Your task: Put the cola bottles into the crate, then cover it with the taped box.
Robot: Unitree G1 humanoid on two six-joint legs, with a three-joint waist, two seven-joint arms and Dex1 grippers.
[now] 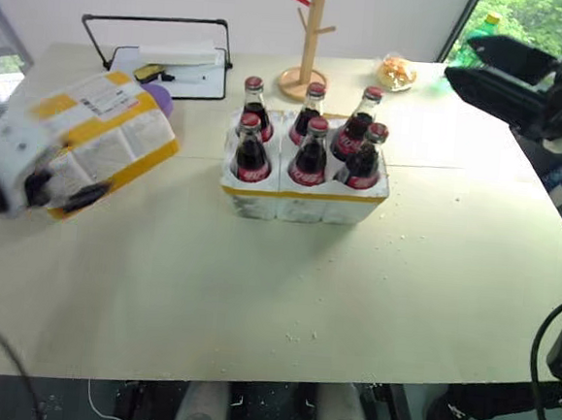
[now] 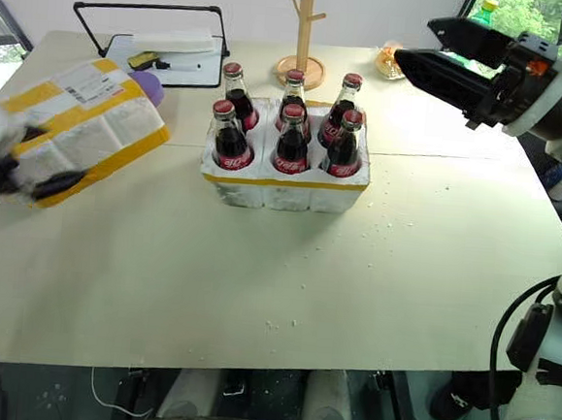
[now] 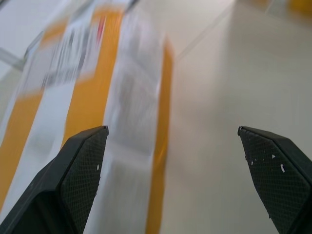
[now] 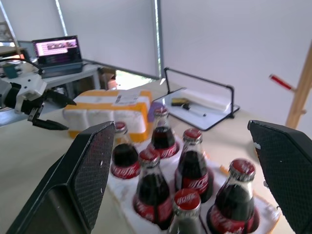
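Bottles (image 1: 311,139) are all in: six colas stand in the wells of the crate (image 1: 301,200) in the middle of the table (image 1: 255,296). That part looks done. What is left is the box (image 1: 102,138). It lies on the table's left side, well apart from the crate. The left gripper (image 1: 63,193) is just by its near end, wide open and holding nothing. Farther back, the right gripper (image 2: 440,49) hangs up high, open and empty too.
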